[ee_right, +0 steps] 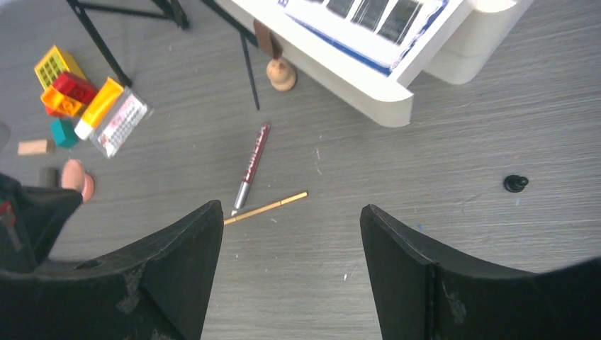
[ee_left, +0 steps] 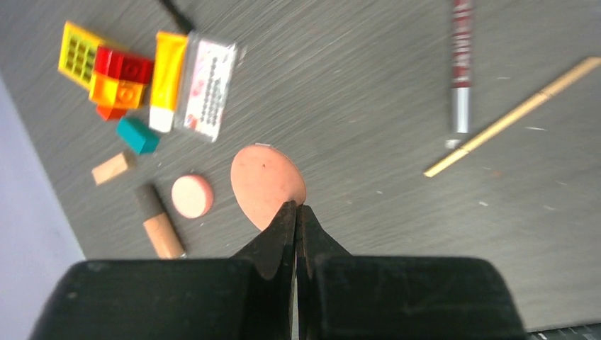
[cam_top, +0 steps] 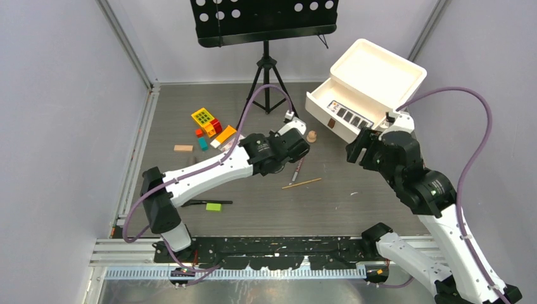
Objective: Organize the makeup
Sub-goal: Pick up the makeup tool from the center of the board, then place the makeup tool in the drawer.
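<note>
Makeup is spread over the grey wood-grain table (ee_right: pixel 439 163): two pencils, a maroon pencil (ee_left: pixel 461 64) and a slim wooden pencil (ee_left: pixel 510 117), lie with ends close together and bare table around them, and one white palette (cam_top: pixel 348 115) with dark squares sits in the open drawer (cam_top: pixel 320 109) of the white box (cam_top: pixel 377 69). Your left gripper (ee_left: pixel 296 212) pinches the pink egg-shaped makeup sponge by its end near one tan tube (ee_left: pixel 159 230); your right gripper (ee_right: pixel 290 207) is spread wide over bare table near the drawer's rounded front.
</note>
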